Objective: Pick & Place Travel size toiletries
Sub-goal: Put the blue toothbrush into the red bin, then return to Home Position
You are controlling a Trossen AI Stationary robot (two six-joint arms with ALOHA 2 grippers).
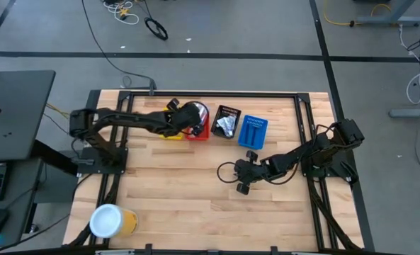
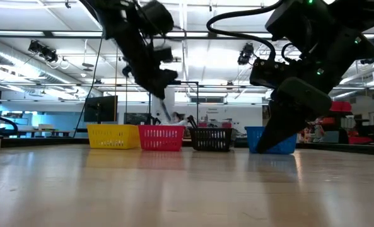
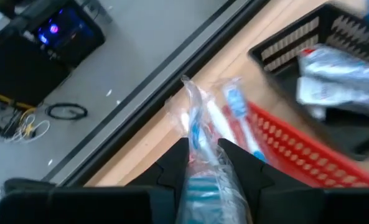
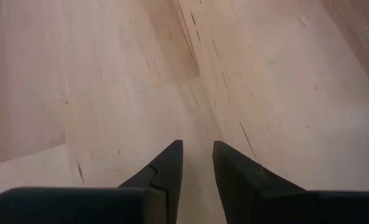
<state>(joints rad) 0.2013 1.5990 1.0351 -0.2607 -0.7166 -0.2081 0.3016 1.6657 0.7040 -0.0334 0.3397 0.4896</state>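
Note:
My left gripper is shut on a toothbrush in a clear wrapper and hangs over the far rim of the red bin. In the high view this gripper is above the red bin. Another white and blue toothbrush sticks up from the red bin. Silvery packets lie in the black bin. My right gripper stands open, slanting down over bare wood at the table's middle right, with nothing between its fingers. My left gripper pinches the wrapped toothbrush between its two fingers at the lower part of the wrapper. The brush lies along the fingers and its far end sticks out ahead of the fingertips. The fingers slant down from the table's left. The brush is lifted clear, above the red bin.
A yellow bin, the red bin, the black bin and a blue bin stand in a row near the table's far edge. A yellow cup with a white lid lies at the near left. Bare wood lies between them.

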